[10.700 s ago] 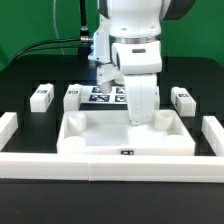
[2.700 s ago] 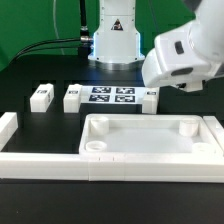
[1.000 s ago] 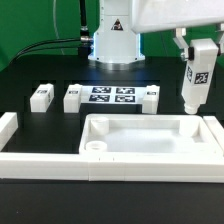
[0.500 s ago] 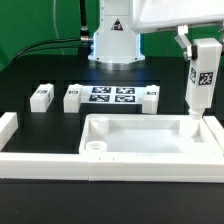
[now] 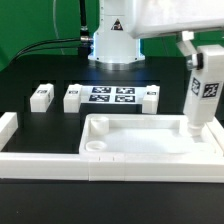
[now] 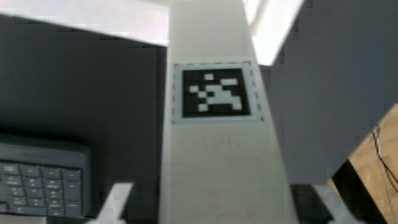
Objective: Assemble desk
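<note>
The desk top (image 5: 131, 119), a white tray-like slab with a raised rim, lies inside the white border rails. My gripper (image 5: 199, 50) is shut on a long white tagged leg (image 5: 203, 95) and holds it upright. The leg's lower end is at the tray's far corner on the exterior view's right; whether it touches is unclear. In the wrist view the leg (image 6: 217, 92) fills the middle between my fingertips (image 6: 121, 203), with my gripper (image 6: 217, 206) closed around it. Three more legs (image 5: 41, 96) (image 5: 72, 98) (image 5: 151, 97) lie on the table behind the tray.
The marker board (image 5: 112, 96) lies between the loose legs. White border rails run along the front (image 5: 110, 166) and stand at the left (image 5: 8, 128) and right (image 5: 215, 132). The robot base (image 5: 116, 45) stands at the back. A round socket (image 5: 92, 146) shows in the tray's near left corner.
The gripper left the tray, picked up a leg from the right side, and brought it upright. In the last second it shifted slightly right and toward the front.
</note>
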